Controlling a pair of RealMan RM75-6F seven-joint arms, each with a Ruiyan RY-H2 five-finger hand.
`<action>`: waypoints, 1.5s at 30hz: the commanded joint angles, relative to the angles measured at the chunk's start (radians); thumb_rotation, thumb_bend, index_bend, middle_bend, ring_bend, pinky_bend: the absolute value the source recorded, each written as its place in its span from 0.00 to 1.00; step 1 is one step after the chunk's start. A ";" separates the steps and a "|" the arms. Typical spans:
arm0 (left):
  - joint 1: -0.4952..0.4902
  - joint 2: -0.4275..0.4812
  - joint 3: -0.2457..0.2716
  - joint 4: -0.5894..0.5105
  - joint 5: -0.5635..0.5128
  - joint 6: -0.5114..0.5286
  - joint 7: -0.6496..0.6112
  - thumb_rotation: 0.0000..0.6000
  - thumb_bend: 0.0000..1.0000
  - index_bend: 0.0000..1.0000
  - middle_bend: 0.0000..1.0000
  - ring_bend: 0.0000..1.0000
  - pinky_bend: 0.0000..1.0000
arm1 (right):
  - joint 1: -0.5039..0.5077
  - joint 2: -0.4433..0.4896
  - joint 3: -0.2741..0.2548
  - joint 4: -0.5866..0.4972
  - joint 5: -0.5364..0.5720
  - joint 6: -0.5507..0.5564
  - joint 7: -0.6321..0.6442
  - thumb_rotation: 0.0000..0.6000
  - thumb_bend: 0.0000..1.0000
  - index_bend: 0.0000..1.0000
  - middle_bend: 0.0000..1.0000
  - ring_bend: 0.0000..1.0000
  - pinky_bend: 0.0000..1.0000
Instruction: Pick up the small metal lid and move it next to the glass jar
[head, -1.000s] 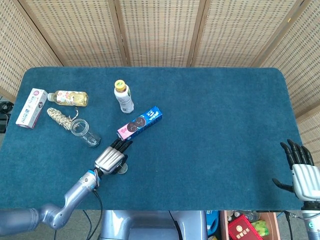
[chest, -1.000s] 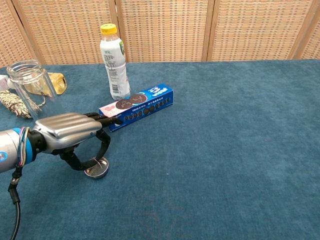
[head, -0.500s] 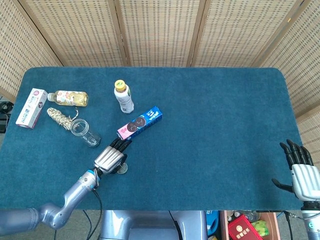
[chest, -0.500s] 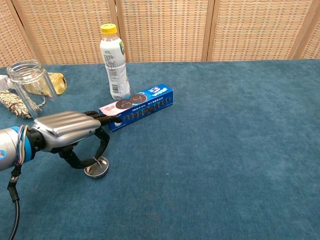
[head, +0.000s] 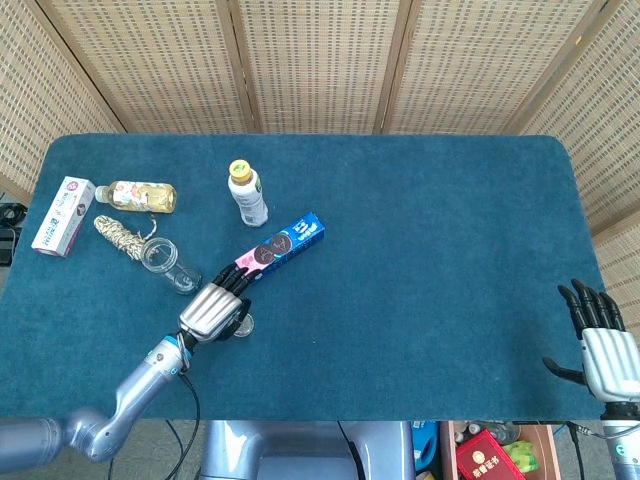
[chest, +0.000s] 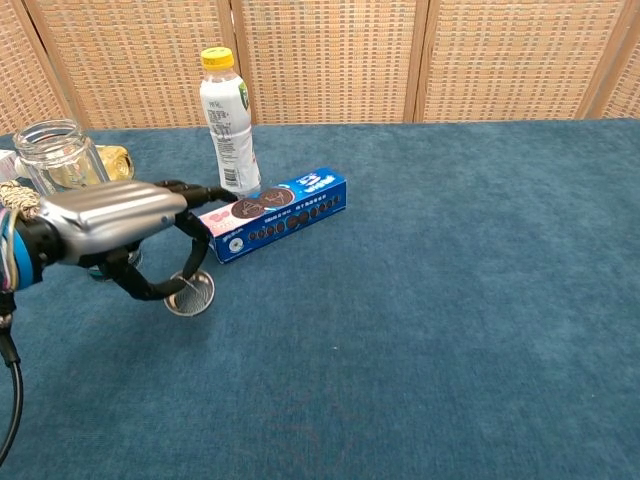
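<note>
The small metal lid (chest: 190, 294) is pinched between the thumb and a finger of my left hand (chest: 112, 222), tilted and just above the blue cloth. From the head view the lid (head: 243, 322) peeks out at the right side of the left hand (head: 213, 310). The clear glass jar (head: 167, 264) stands open-topped just left of that hand, and in the chest view the jar (chest: 58, 157) sits behind the hand's back. My right hand (head: 602, 345) hangs off the table's right front corner, fingers spread, holding nothing.
A blue cookie box (chest: 275, 214) lies just beyond the left hand's fingertips, with an upright yellow-capped bottle (chest: 227, 122) behind it. Left of the jar lie a rope bundle (head: 120, 237), a yellow bottle (head: 142, 195) on its side and a white carton (head: 62, 215).
My left hand has closed on the lid and lifted it off the cloth. The right hand has stayed put.
</note>
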 joint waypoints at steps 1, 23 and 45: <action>0.007 0.032 -0.012 -0.032 0.016 0.022 -0.025 1.00 0.44 0.64 0.00 0.00 0.00 | 0.000 0.000 0.000 -0.001 0.000 0.001 -0.001 1.00 0.02 0.00 0.00 0.00 0.00; 0.026 0.439 -0.176 -0.327 -0.027 0.110 -0.148 1.00 0.44 0.65 0.00 0.00 0.00 | 0.000 -0.002 -0.004 -0.012 -0.003 0.001 -0.026 1.00 0.02 0.00 0.00 0.00 0.00; 0.035 0.466 -0.168 -0.146 -0.166 0.036 -0.229 1.00 0.44 0.65 0.00 0.00 0.00 | 0.002 -0.008 -0.004 -0.017 0.004 -0.005 -0.047 1.00 0.02 0.00 0.00 0.00 0.00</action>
